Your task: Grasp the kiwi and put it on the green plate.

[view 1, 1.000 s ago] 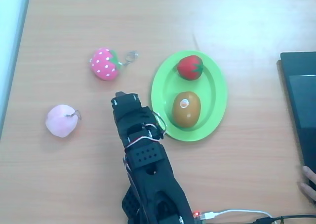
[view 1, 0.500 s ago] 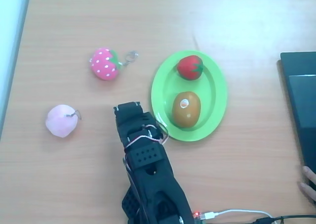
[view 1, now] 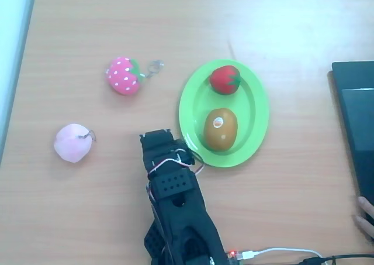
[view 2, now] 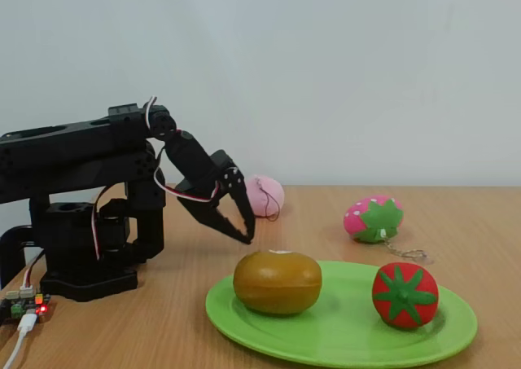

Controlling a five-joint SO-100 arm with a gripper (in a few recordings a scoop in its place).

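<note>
Kiwi lies on the plate, strawberry at its 12 o'clock. Gripper hangs empty, fingers pressed together, at kiwi's 9 o'clock.

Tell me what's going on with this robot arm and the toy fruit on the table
The kiwi lies on the green plate beside a red strawberry. The black arm's gripper hangs above the table just off the plate's edge, holding nothing, its fingers close together. A pink strawberry and a pale pink peach sit on the wooden table away from the plate.
</note>
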